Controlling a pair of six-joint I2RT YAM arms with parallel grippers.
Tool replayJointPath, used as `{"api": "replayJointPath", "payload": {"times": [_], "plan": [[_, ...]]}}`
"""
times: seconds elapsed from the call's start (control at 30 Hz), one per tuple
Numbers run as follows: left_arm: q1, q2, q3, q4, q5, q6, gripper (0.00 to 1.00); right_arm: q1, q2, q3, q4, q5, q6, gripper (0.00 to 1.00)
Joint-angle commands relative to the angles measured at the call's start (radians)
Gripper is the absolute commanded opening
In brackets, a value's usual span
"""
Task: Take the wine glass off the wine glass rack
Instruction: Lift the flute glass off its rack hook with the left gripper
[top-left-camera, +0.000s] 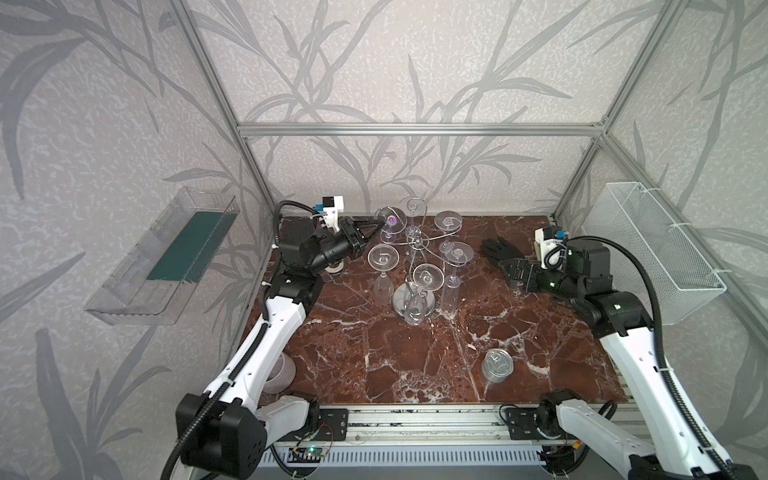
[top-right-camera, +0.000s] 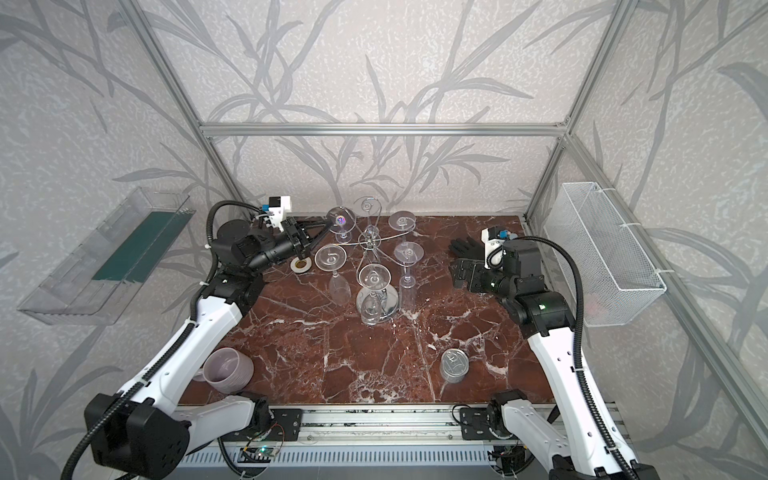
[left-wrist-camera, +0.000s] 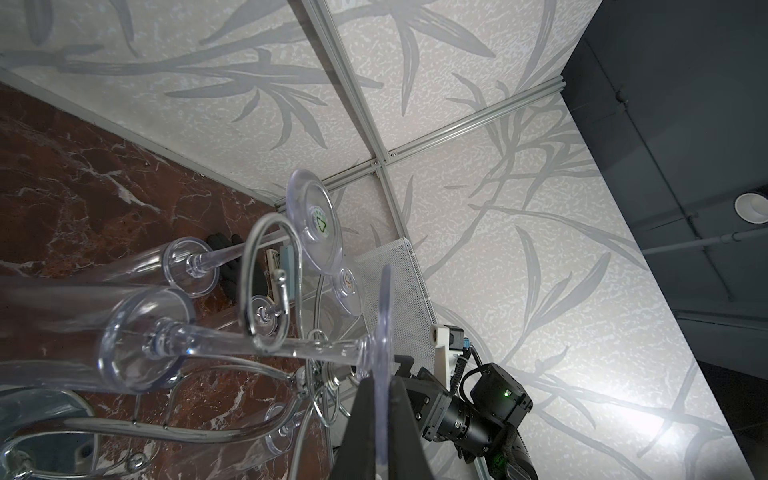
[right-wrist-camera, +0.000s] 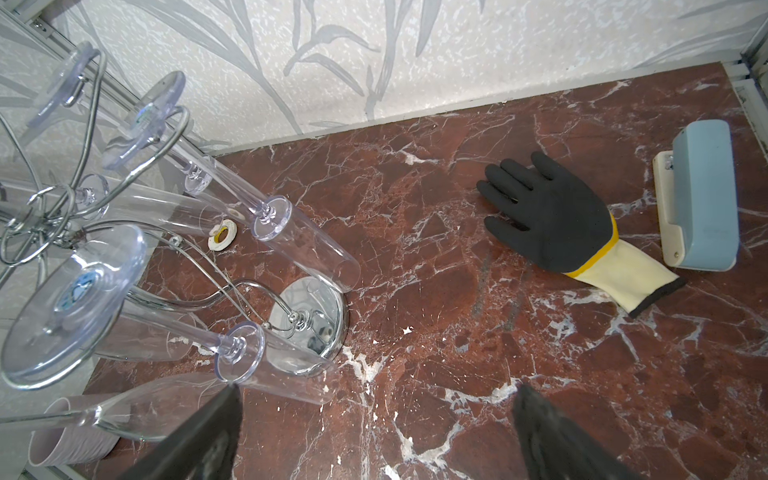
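The wine glass rack (top-left-camera: 415, 242), chrome wire with a round mirrored base (right-wrist-camera: 311, 316), stands mid-table at the back. Several clear glasses hang upside down from its curled arms in both top views. My left gripper (top-left-camera: 379, 225) reaches in from the left and is shut on the flat foot of the back-left wine glass (top-left-camera: 392, 220). In the left wrist view the foot (left-wrist-camera: 384, 316) sits edge-on between the two dark fingers (left-wrist-camera: 363, 419), and the stem passes through a spiral curl (left-wrist-camera: 270, 282). My right gripper (top-left-camera: 505, 266) is open, high over the marble to the right of the rack, with nothing in it (right-wrist-camera: 378, 390).
A black glove (right-wrist-camera: 548, 216) and a blue-white device (right-wrist-camera: 698, 195) lie at the back right. A tin can (top-left-camera: 497, 365) stands front right, a mauve cup (top-right-camera: 227, 370) front left, a tape roll (top-right-camera: 302, 264) beside the left wrist. A wire basket (top-left-camera: 652, 249) hangs on the right wall.
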Motion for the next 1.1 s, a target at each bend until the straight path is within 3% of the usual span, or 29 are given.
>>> {"api": "replayJointPath", "payload": {"times": [0.0,0.63,0.9,1.07], "plan": [[-0.004,-0.063,-0.014,-0.029,-0.029,0.036,0.00,0.004,0.007,-0.002,0.006,-0.024,-0.018,0.99],[0.015,-0.278,-0.056,-0.322,-0.299,0.181,0.00,0.004,0.056,0.016,0.019,-0.059,-0.045,0.99],[0.027,-0.304,0.049,-0.547,-0.436,0.384,0.00,0.004,0.046,0.026,-0.005,-0.038,-0.039,0.99],[0.029,-0.253,0.163,-0.640,-0.465,0.534,0.00,0.004,0.028,0.024,0.001,-0.027,-0.021,0.99]]}}
